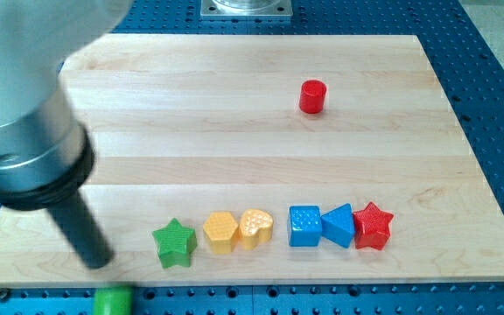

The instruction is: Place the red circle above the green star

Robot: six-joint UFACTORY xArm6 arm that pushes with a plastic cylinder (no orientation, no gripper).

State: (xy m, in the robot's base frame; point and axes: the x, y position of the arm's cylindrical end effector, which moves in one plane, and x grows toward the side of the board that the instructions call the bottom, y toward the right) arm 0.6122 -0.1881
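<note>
On the pale wooden board (234,131), which sits on a blue perforated table (497,52), I count seven small blocks total. Six of them line up in a loose row near the view's bottom: one green star block (174,242), then a yellow hexagon block (220,232) touching a yellow heart block (255,227), then after a small gap a blue cube block (304,226), a blue triangle-ish block (339,226) and a red star block (373,225), those last three pressed together. So that's two yellow, two blue, two red and one green. The seventh, the red circle block (312,96) (really a short cylinder), stands alone up toward the view's top, well apart from the row and off to the view's right of the green star, not directly above it. The arm comes in big and blurry from the view's upper left, and my tip (97,262) rests on the board just to the view's left of the green star, near but not touching it. No fingers on this thing, just a plain dark rod, so nothing is grasped. There's also a single green blob (112,301) at the bottom edge, too blurry to identify.
</note>
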